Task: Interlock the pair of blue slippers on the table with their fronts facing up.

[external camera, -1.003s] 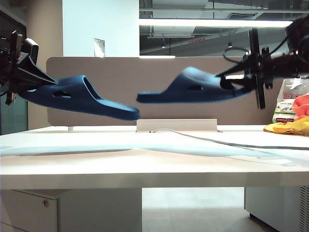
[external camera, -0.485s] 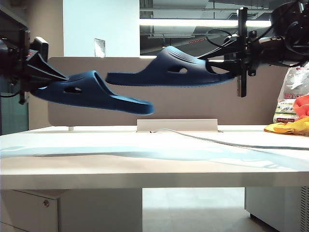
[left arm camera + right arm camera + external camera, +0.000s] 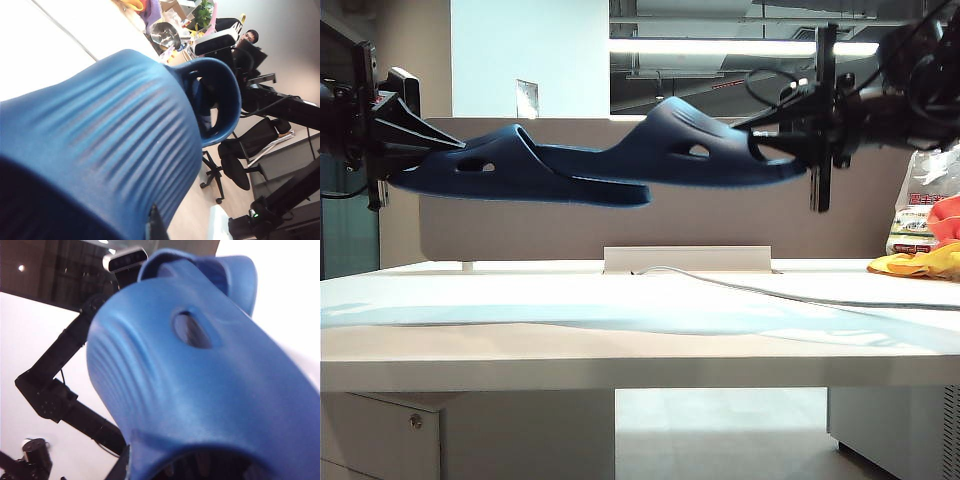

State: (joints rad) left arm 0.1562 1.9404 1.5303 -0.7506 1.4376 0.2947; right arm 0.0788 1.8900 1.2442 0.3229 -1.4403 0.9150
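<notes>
**A:** Start at the left. What did you see there?

**B:** The left gripper [image 3: 415,150] was out at the left side, well above the table [image 3: 620,345], clamped tight on the toe of the left slipper [image 3: 520,175]. That slipper lay nearly level in the air, sole down, heel towards the middle. A second earlier its heel had drooped lower and stood apart from the other one.

**A:** And in the middle?

**B:** That was the change. The two heels had been separated by a clear gap a second before; half a second before, the right one had risen above the left. By this moment they overlapped, the heel of the right slipper [image 3: 705,150] lying over the left one's heel. In the left wrist view, the ribbed strap of the left slipper [image 3: 115,145] filled the frame with the other's open strap beyond it. Whether the heel had actually entered under the strap, I could not tell.

**A:** The right side?

**B:** The right gripper [image 3: 790,150] hung high at the right, pinched closed on the right slipper's toe. Its wrist view showed that slipper [image 3: 200,380] up close and part of the other one beyond it.

**A:** So, for the task?

**B:** I judged the interlocking begun but not finished; both slippers were in the air, none resting on the table.
</notes>
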